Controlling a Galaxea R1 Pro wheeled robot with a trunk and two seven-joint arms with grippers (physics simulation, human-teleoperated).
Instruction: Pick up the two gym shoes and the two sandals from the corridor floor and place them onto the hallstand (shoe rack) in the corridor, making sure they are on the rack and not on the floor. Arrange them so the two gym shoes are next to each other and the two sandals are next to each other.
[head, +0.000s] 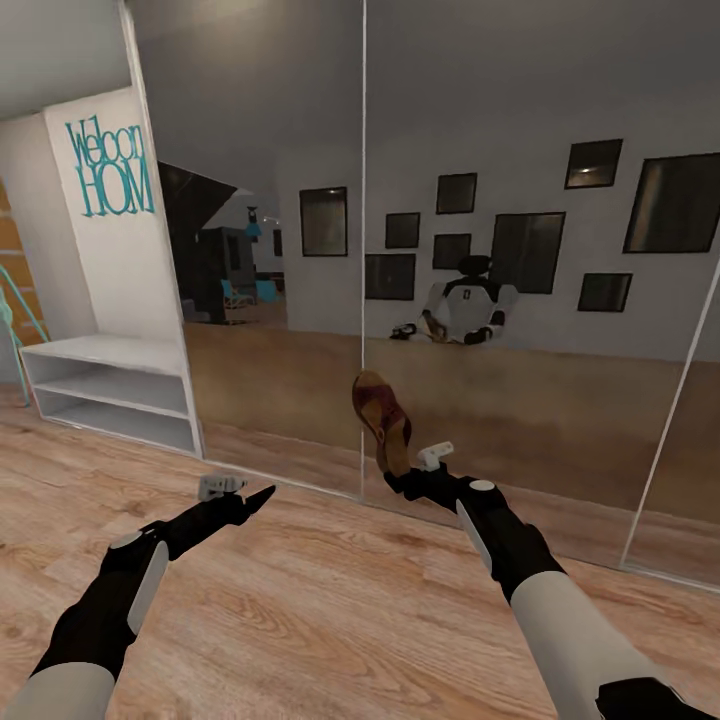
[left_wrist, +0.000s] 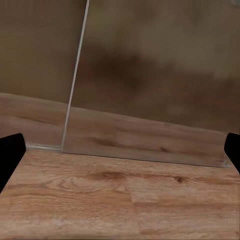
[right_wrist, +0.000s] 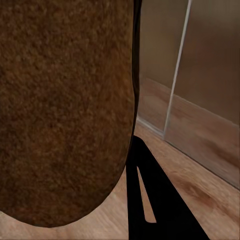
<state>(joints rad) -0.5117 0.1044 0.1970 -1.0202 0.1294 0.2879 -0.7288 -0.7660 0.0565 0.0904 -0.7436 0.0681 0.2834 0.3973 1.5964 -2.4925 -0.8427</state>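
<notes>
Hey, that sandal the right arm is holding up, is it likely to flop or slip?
The sandal stands upright from the right gripper without sagging, so probably fairly stiff. Gripped at one end, it could pivot. Its sole looks rough in the right wrist view, so likely not slippery.

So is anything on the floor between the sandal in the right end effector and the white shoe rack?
Nothing visible. The sandal is held above bare floor; the rack stands beside the mirror.

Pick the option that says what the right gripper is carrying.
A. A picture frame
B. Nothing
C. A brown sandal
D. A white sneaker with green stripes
C: in the head view the right gripper is shut on a brown sandal, held upright above the floor in front of the mirrored wall.
</notes>
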